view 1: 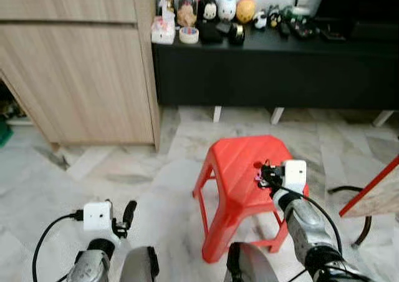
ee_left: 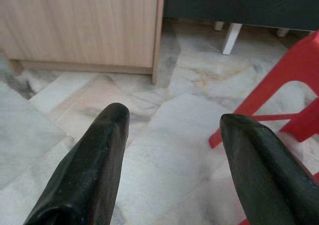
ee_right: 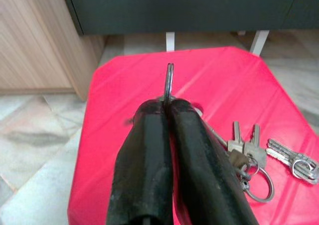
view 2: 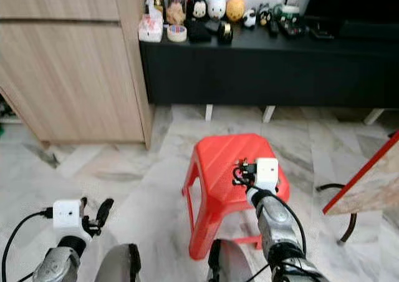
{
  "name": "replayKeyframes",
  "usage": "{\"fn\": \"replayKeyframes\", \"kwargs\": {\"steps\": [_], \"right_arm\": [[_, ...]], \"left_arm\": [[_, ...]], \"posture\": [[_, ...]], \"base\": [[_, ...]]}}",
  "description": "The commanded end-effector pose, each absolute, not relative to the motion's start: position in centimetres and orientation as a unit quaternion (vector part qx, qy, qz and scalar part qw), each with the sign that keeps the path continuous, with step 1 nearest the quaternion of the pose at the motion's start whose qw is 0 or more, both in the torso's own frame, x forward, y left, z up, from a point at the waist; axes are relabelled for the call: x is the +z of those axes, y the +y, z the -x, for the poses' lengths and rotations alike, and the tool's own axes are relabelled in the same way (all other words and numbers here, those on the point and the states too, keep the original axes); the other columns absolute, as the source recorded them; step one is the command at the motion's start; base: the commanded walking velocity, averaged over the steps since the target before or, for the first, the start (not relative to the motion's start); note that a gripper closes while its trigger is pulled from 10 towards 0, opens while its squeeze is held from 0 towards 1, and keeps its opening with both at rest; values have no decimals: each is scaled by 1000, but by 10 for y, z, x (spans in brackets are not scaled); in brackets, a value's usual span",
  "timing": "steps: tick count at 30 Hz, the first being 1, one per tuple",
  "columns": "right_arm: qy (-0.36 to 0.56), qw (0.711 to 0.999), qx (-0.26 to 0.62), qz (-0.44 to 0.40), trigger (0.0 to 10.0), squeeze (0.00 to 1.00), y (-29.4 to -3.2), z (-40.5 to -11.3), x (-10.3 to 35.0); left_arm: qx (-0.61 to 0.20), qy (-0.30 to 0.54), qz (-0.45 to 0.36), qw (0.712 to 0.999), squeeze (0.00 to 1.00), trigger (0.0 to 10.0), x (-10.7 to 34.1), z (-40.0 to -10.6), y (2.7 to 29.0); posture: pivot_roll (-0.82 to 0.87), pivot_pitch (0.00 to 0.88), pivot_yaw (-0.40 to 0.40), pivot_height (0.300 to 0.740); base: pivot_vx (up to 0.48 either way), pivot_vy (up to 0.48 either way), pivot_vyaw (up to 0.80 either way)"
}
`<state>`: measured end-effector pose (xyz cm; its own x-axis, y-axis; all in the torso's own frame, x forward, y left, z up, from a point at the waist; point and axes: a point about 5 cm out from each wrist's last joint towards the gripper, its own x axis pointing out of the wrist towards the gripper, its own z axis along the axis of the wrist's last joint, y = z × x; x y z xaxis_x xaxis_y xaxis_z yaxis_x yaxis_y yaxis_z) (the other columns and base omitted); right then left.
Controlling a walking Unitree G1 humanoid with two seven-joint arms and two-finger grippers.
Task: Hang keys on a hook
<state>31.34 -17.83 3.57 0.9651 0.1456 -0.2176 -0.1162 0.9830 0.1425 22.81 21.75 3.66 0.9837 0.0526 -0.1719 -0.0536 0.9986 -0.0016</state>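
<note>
A bunch of silver keys (ee_right: 249,153) on rings lies on the red plastic stool (view 1: 240,163). My right gripper (ee_right: 168,103) is shut on the edge of the bunch's large key ring (ee_right: 169,80), which stands upright between the fingertips just above the stool top. In the left eye view the same gripper (view 1: 265,173) hovers over the stool's right part. My left gripper (ee_left: 172,120) stands open low over the floor, left of the stool, with nothing between its fingers; it also appears as the left gripper (view 1: 128,214) in the head view.
A black low cabinet (view 1: 274,70) with figurines and a tape roll on top runs along the back wall. A wooden cupboard (view 1: 81,76) stands at the left. A red-edged board (view 1: 374,194) on dark curved legs stands at the right on the marble floor.
</note>
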Motion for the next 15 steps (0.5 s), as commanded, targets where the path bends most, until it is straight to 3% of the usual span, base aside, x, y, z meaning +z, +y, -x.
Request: {"fn": "replayKeyframes", "kwargs": {"steps": [1, 9, 15], "right_arm": [[84, 992, 54, -73, 10000, 0, -185, -313, 43], [102, 991, 25, -77, 10000, 0, -193, -296, 27], [95, 992, 8, -80, 10000, 0, -196, -287, 24]], "left_arm": [[32, 93, -8, 995, 0, 10000, 32, -231, 222], [40, 114, -14, 993, 0, 10000, 20, -238, 234], [44, 136, -17, 990, 0, 10000, 8, -236, 239]], "posture": [[110, 0, -84, 590], [62, 0, -19, 644], [68, 0, -13, 674]], "base": [[0, 0, 0], [0, 0, 0], [0, 0, 0]]}}
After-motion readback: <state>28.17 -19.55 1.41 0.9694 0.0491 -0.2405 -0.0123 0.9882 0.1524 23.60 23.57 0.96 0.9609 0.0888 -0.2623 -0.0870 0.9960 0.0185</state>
